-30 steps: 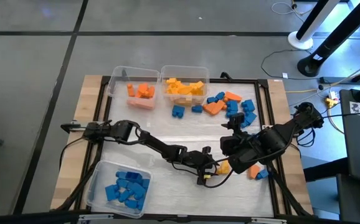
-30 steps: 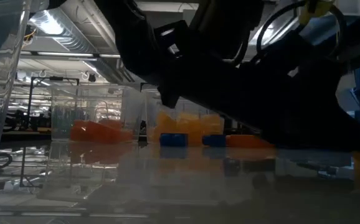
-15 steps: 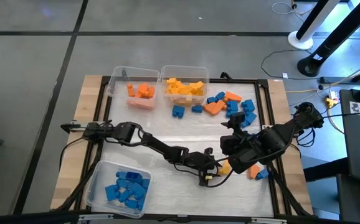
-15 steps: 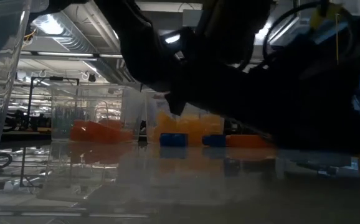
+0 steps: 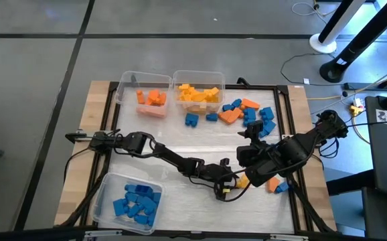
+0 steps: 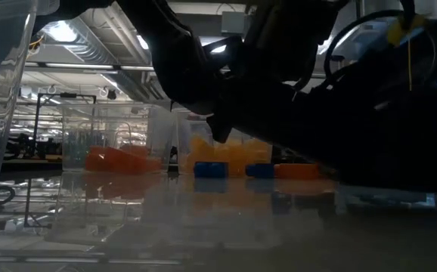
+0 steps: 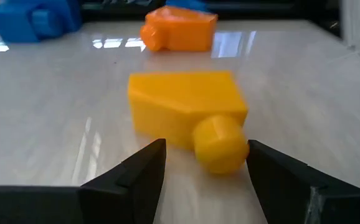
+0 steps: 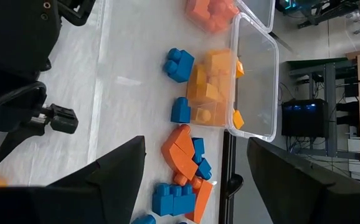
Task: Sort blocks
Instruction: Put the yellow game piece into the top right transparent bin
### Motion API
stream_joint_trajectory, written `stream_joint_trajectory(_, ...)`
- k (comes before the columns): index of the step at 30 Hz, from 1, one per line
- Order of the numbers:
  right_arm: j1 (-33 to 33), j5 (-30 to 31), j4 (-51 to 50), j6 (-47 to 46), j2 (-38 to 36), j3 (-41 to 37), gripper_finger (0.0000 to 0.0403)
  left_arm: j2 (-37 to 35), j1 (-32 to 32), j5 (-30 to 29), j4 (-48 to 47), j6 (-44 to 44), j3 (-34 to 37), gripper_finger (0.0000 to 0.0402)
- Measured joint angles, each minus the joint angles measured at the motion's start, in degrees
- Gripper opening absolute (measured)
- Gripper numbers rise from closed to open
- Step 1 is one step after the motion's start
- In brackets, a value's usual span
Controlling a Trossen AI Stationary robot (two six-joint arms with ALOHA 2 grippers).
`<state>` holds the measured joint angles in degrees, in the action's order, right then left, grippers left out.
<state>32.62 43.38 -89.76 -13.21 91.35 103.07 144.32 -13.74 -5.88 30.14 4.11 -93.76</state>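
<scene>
The left gripper (image 7: pixel 202 165) sits low over the tabletop (image 7: pixel 55 112) with its jaws spread, and a yellow block (image 7: pixel 186 115) lies on the surface right between their tips, its round stud pointing back toward the wrist; the block is not pinched. From above, that gripper (image 5: pixel 221 191) is near the front middle of the tabletop, the yellow block (image 5: pixel 241 180) just beside it, half tucked under the right arm. Just past the yellow one lie an orange block (image 7: pixel 180 28) and a blue block (image 7: pixel 27 18).

The right gripper (image 8: pixel 195 168) hangs above the surface with its jaws also spread wide and nothing between them, close alongside the left one.

The surface is a pale, glossy sheet framed in black on a wooden bench. A loose cluster of blue and orange blocks (image 5: pixel 247 114) lies toward the back right. At the back stand a clear bin with orange blocks (image 5: pixel 146 100) and a clear bin with yellow blocks (image 5: pixel 197 94); a clear bin with blue blocks (image 5: pixel 132 201) sits at the front left. Around the bench is grey floor (image 5: pixel 33 73), cables and a light stand base (image 5: pixel 324 43). Across the tabletop, ceiling lights (image 6: pixel 60 32) and shelving show in the room behind.
</scene>
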Motion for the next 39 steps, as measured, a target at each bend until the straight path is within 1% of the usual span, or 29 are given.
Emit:
stream_joint_trajectory(4,0.0,0.0,0.0,0.0,0.0,0.0,0.0280,0.1,0.0,-2.2,-1.0,1.1,0.0,0.0211)
stream_joint_trajectory(6,0.0,0.0,0.0,0.0,0.0,0.0,0.0280,0.1,0.0,-2.3,-0.8,1.6,0.0,0.0211)
stream_joint_trajectory(17,0.0,0.0,0.0,0.0,0.0,0.0,0.0280,0.1,0.0,-1.7,-0.2,-2.6,0.0,0.0211)
stream_joint_trajectory(22,0.0,0.0,0.0,0.0,0.0,0.0,0.0280,0.1,0.0,-1.0,1.5,-2.6,0.0,0.0210)
stream_joint_trajectory(26,0.0,0.0,0.0,0.0,0.0,0.0,0.0280,0.1,0.0,-0.9,3.5,-2.6,0.0,0.0187)
stream_joint_trajectory(33,0.0,-0.1,0.0,0.0,0.0,0.0,0.0280,0.1,0.0,-0.9,1.4,-1.7,0.0,0.0134)
stream_joint_trajectory(36,0.0,-0.1,0.1,0.0,0.0,0.0,0.0280,0.7,0.1,-0.7,2.5,0.3,-0.1,0.0127)
stream_joint_trajectory(39,0.0,-0.1,0.1,0.0,0.0,0.0,0.0280,0.9,0.1,0.2,2.8,-0.6,-0.1,0.0125)
